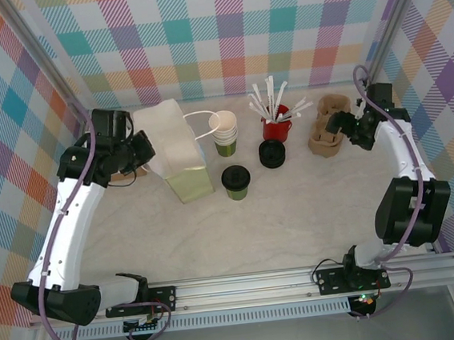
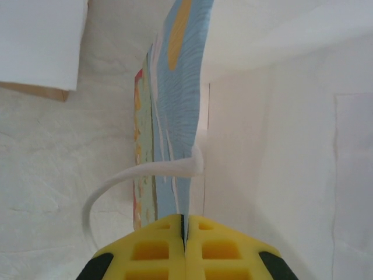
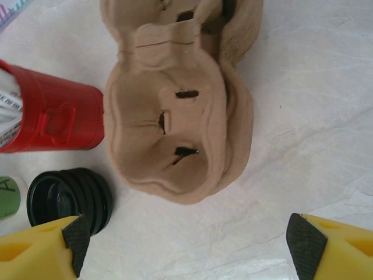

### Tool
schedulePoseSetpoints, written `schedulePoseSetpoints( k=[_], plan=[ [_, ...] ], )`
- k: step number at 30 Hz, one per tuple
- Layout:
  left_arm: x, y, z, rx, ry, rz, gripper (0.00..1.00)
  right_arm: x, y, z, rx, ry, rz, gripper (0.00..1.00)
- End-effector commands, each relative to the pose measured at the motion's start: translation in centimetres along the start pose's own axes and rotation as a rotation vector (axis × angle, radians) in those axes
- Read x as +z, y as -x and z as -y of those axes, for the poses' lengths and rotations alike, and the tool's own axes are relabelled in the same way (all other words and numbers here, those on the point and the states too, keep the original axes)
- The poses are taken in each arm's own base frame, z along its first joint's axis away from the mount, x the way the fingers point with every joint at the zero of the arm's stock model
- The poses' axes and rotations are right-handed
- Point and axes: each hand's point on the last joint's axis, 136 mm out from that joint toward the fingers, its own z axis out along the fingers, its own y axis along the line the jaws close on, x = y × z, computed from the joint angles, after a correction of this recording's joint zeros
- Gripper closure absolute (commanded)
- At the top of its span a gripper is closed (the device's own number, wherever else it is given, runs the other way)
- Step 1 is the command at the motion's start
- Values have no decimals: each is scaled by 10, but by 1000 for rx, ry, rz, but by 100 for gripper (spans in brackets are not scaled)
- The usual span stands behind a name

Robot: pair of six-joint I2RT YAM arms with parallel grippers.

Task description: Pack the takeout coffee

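takeout coffee [image 1: 235, 181], left of right end effector [image 1: 340, 128]

Left gripper [image 2: 184, 226] closed, right gripper [image 3: 189, 240] wide.

From above and behind the 2 arms, the top camera takes in the whole surface [image 1: 295, 212]. The 2 wrist cameras sit close: left against the bag [image 2: 180, 87] [image 1: 172, 147], right looking down on the cup carrier [image 3: 175, 116] [image 1: 326, 132], both shared overhead.

Setting was a staged robot test booth. My aluminium mounting rail [image 1: 246, 282] edged a pale table [image 1: 297, 227]; plaid-printed walls [image 1: 229, 25] enclosed it.
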Motion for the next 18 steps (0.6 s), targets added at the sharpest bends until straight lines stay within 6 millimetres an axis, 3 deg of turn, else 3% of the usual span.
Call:
schedulePoseSetpoints(
  k=[1,10,18],
  plan=[
    [3,-13,3,3,-47,-60,99,11,9,-5,-1,49,6,14],
    [27,-27,3,30,-54,-143,99,41,22,0,8,55,-27,29],
    [47,-30,10,28,-86,-178,99,53,26,0,17,65,-40,41]
  ],
)
